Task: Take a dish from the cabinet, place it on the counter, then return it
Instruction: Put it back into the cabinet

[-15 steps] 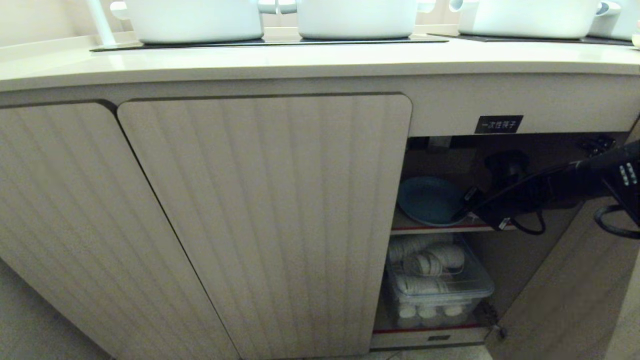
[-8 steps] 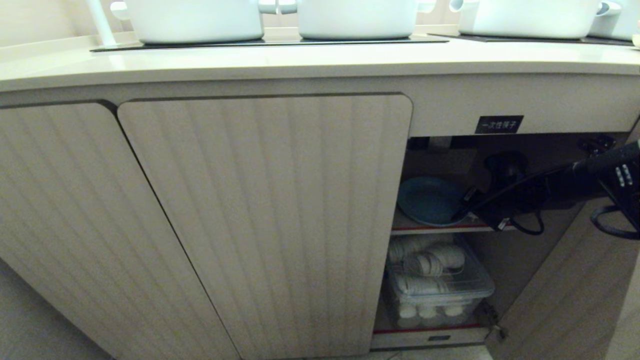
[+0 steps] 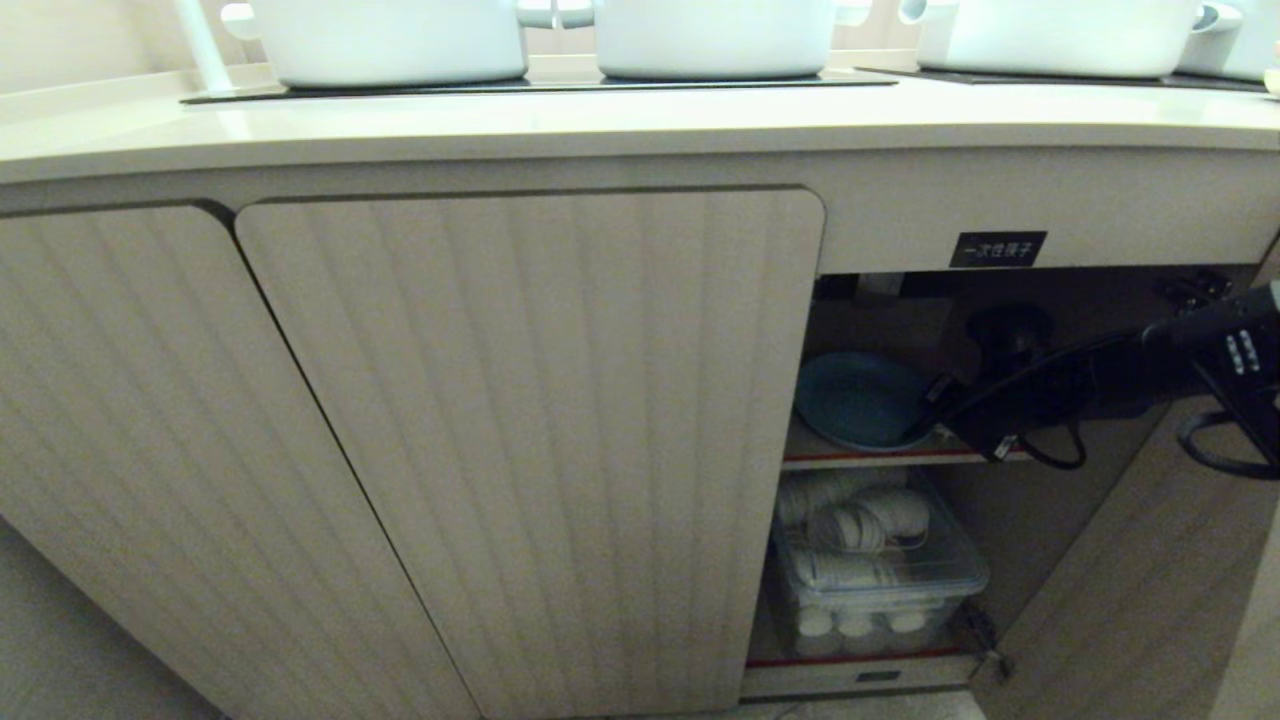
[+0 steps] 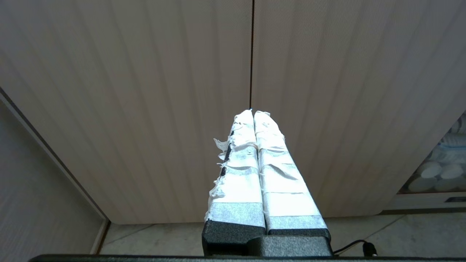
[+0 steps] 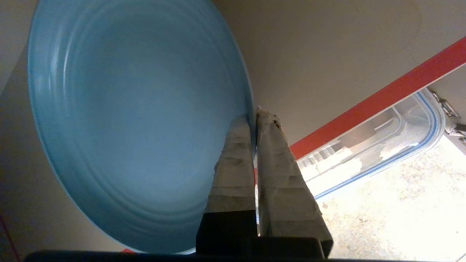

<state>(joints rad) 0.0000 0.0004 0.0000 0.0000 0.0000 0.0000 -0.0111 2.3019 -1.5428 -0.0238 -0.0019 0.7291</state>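
The dish (image 3: 858,400), a round light-blue plate, is inside the open right bay of the cabinet (image 3: 530,420), on its inner shelf (image 3: 870,458). My right gripper (image 3: 935,415) reaches into that bay from the right. In the right wrist view the dish (image 5: 138,120) fills much of the left half of the picture, and the right gripper (image 5: 255,116) is shut on its rim, one taped finger on each face. My left gripper (image 4: 253,112) is shut and empty, parked low in front of the closed ribbed doors. The counter (image 3: 600,125) runs across above the cabinet.
White pots (image 3: 390,40) stand on the black cooktop panels at the back of the counter. A clear lidded tub (image 3: 880,580) of white items sits on the cabinet floor below the shelf. The opened door (image 3: 1130,600) stands at the right. A black label (image 3: 998,249) hangs above the bay.
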